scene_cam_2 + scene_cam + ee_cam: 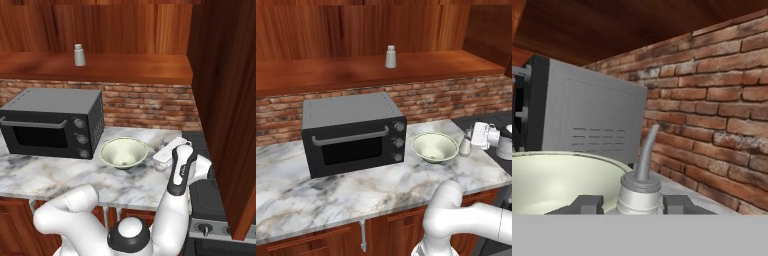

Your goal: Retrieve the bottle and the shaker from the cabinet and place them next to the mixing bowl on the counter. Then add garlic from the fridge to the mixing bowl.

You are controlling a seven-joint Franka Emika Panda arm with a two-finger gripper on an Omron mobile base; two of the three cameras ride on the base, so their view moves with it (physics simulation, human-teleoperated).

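Note:
The bottle [641, 192], pale grey with a curved spout, stands upright between my dark fingertips [587, 204]. My gripper [634, 205] is open around the bottle. From the left base view the bottle [465, 146] stands on the counter, just right of the cream mixing bowl [434, 147], with my gripper [474, 138] at its right side. The bowl [123, 152] stands right of the oven. The shaker [390, 56], small and grey-white, stands upright on the open wooden cabinet shelf [79, 55] above. The fridge and garlic are out of view.
A black toaster oven [353, 132] sits on the marble counter [356, 190] left of the bowl. A brick wall [712, 100] runs behind. A dark cooktop [197, 147] adjoins the counter's right end, and a tall wooden cabinet side [225, 100] rises at the right.

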